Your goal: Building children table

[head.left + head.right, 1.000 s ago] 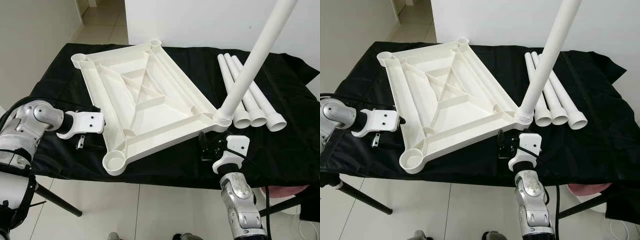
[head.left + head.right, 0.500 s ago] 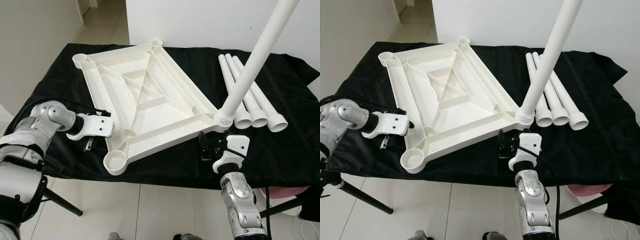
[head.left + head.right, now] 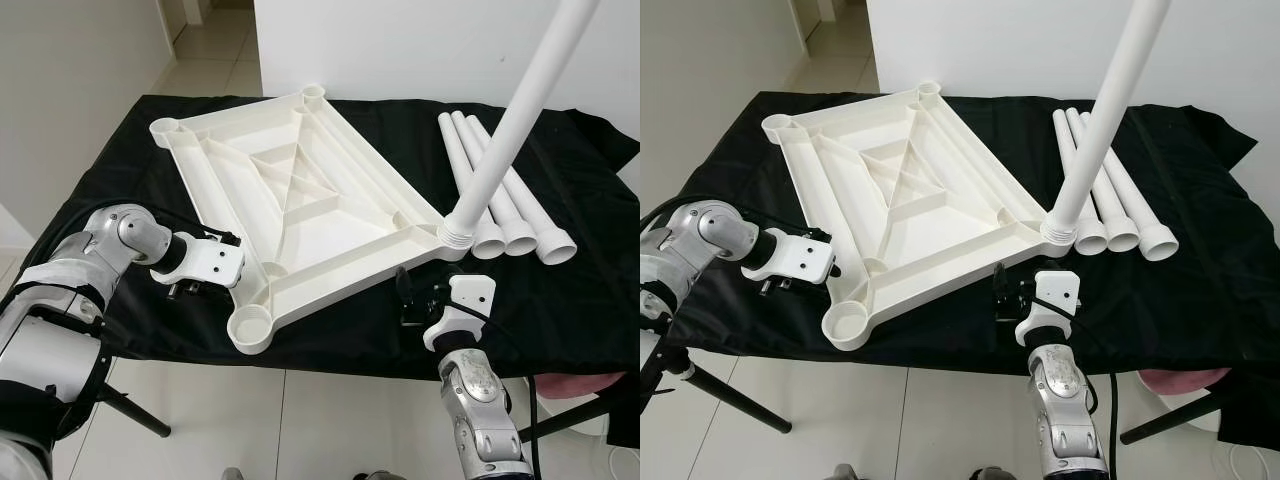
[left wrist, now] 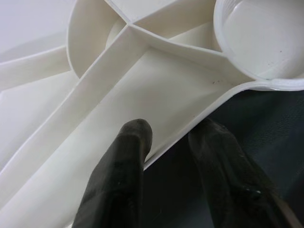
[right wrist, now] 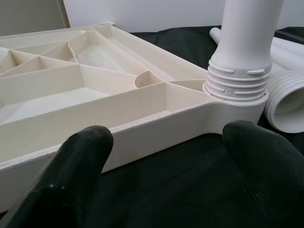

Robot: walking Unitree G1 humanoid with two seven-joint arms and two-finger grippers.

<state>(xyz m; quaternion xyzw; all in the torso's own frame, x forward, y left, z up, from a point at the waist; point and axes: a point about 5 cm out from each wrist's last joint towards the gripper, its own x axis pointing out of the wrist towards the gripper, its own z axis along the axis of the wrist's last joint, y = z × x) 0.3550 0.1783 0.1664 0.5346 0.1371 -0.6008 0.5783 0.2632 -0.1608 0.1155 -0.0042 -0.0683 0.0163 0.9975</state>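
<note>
Left gripper [image 4: 164,142]: fingers spread, straddling the thin side wall of the tabletop [image 3: 300,190] near its socket [image 3: 250,327] at 7 o'clock, not pinching; right gripper [image 5: 166,156]: fingers wide apart, holding nothing, facing the corner at 4 o'clock where one leg [image 3: 510,115] stands screwed in. The tabletop lies upside down, ribs up, on a black cloth [image 3: 120,170]; three spare legs [image 3: 505,215] lie at 3 o'clock. Judgement: hollow moulded plastic, light, stiff, smooth, likely to slide on cloth; grip the rim wall or a rib, not the open socket. The leg's top is cut off; several thread rings still show above the socket.
</note>
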